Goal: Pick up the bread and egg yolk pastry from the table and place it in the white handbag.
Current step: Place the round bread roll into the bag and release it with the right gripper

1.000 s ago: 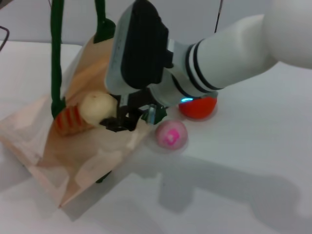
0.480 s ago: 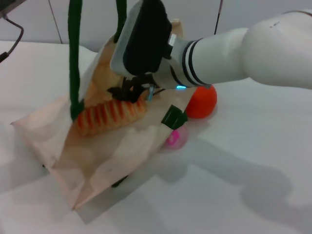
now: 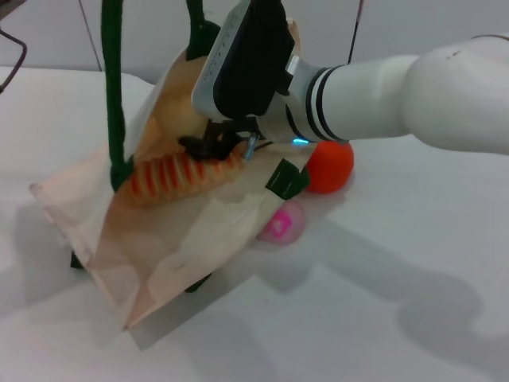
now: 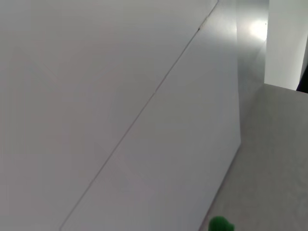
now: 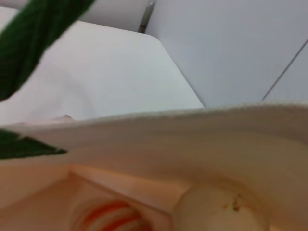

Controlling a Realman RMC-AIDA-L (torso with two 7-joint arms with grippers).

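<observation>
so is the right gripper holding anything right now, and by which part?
Cannot tell. The right gripper sits in the mouth of the cream cloth tote bag, just above the orange-and-cream striped loaf; the round beige pastry ball appears close under its wrist camera, but no grip shows.

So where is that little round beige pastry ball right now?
The round beige pastry ball is inside the cream cloth tote bag, lying right beside the orange-striped bread roll. Only the right wrist view shows it; in the head view the right gripper hides it.

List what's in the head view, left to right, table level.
white handbag → bread inside it → right gripper at the bag mouth → pink ball → orange ball.
</observation>
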